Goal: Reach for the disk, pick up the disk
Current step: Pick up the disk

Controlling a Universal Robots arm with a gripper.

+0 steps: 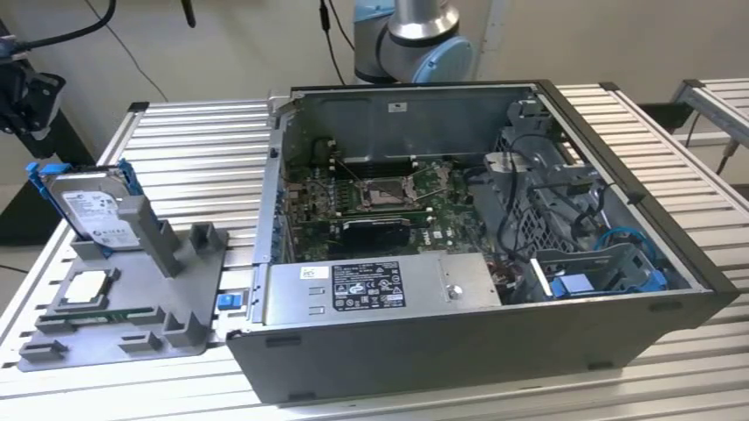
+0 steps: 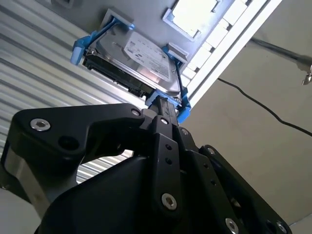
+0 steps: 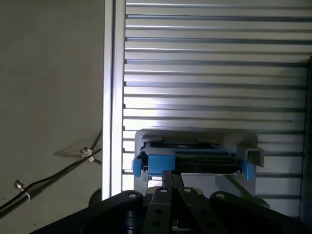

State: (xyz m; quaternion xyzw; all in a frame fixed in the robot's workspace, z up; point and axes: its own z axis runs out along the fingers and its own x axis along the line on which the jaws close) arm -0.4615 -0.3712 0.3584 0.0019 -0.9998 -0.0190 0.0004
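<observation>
Exterior view: disk (image 1: 94, 210) in tray (image 1: 193, 289) on slatted table (image 1: 199, 132); pale wall (image 1: 234, 53).

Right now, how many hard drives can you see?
1: the disk leans tilted in the grey tray at the exterior view's left. The computer case may hide more.

A ribbed silver aluminium table (image 1: 655, 132) spans the exterior view, with a plain beige wall (image 1: 234, 44) at twelve o'clock and a second slatted metal table (image 1: 720, 96) at two o'clock. The first wrist view shows what is probably dull grey floor (image 3: 48, 73).
</observation>
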